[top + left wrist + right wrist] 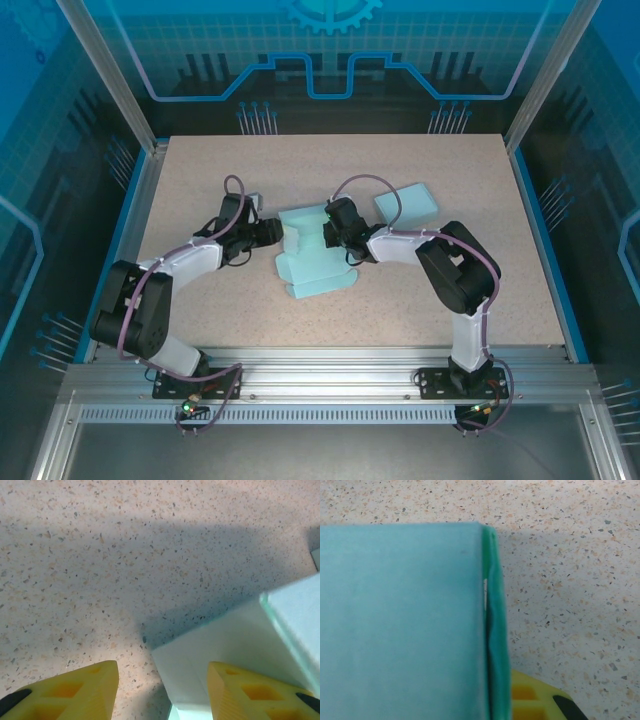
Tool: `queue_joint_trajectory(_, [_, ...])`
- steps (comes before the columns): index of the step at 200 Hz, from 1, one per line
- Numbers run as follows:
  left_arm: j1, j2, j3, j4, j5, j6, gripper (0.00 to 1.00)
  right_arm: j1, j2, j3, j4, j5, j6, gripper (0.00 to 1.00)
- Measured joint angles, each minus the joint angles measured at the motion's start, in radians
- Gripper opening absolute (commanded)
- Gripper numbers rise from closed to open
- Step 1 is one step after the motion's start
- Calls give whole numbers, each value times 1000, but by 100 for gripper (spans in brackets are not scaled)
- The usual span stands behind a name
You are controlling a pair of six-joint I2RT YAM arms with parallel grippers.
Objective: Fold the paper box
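Paper box sits mid-counter! Right jaws are clenched on one of its walls; left jaws are spread apart, with the box's corner between their yellow fingers.

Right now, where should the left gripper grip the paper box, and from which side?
Likely the raised left wall of the paper box, pinched across its thin edge from the left: it lies partly between the fingers of the open left gripper.
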Motion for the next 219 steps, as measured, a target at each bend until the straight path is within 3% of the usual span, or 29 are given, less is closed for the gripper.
queue_joint_trajectory(98, [-13,-18,-43,-1,26,75,53,0,0,0,0,0,-1,3])
queue_joint_trajectory(219, [-23,32,-192,409,-9,108,61,-1,0,0,-2,32,0,3])
